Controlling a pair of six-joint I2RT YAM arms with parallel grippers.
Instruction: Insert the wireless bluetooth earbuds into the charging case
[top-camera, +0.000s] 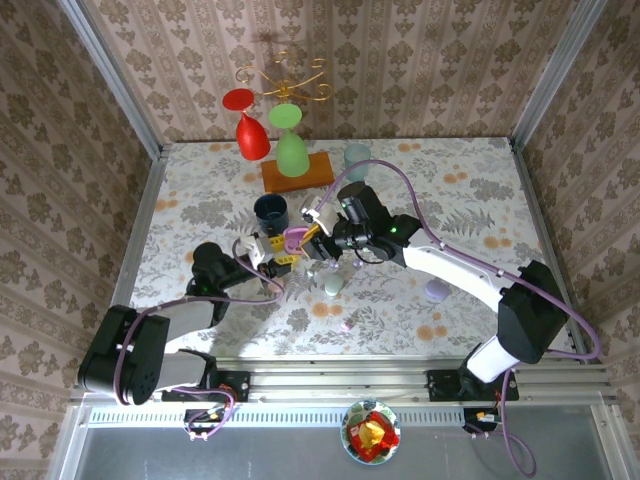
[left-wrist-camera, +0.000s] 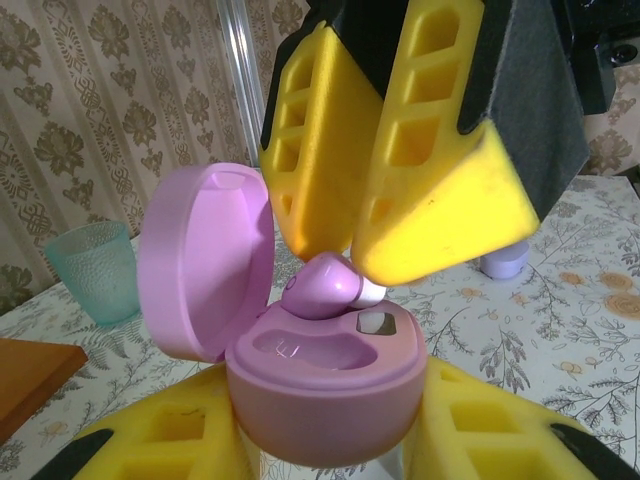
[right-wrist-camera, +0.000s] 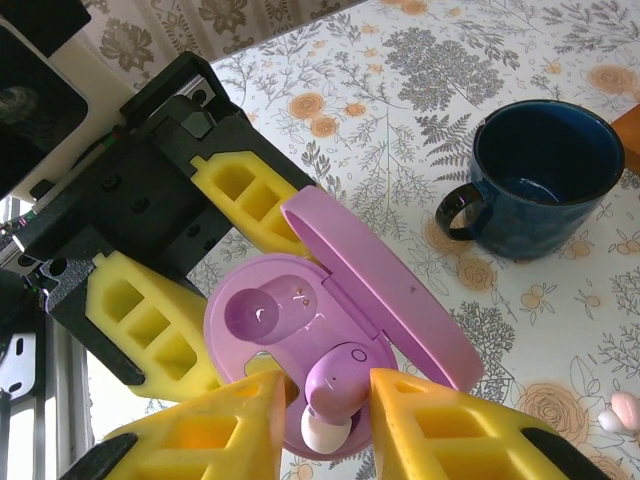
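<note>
Beside the glazed navy mug (top-camera: 271, 212), top view: left gripper (top-camera: 280, 258) and right gripper (top-camera: 320, 243) meet at the lilac charging case (top-camera: 297, 238).

Left wrist: left's yellow foam fingers (left-wrist-camera: 170, 440) clamp the case's rounded base. Its lid (left-wrist-camera: 205, 260) stands hinged open.

Right wrist: right's jaws stand partly open around a glossy, pebble-shaped earbud (right-wrist-camera: 335, 395), tilted over one case socket. The other socket is a smooth hollow.

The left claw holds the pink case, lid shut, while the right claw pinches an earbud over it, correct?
No: the lid stands open, as the left wrist view shows. The left gripper does hold the pink case, but the right gripper stands partly open around, not pinching, an earbud over it.
</note>
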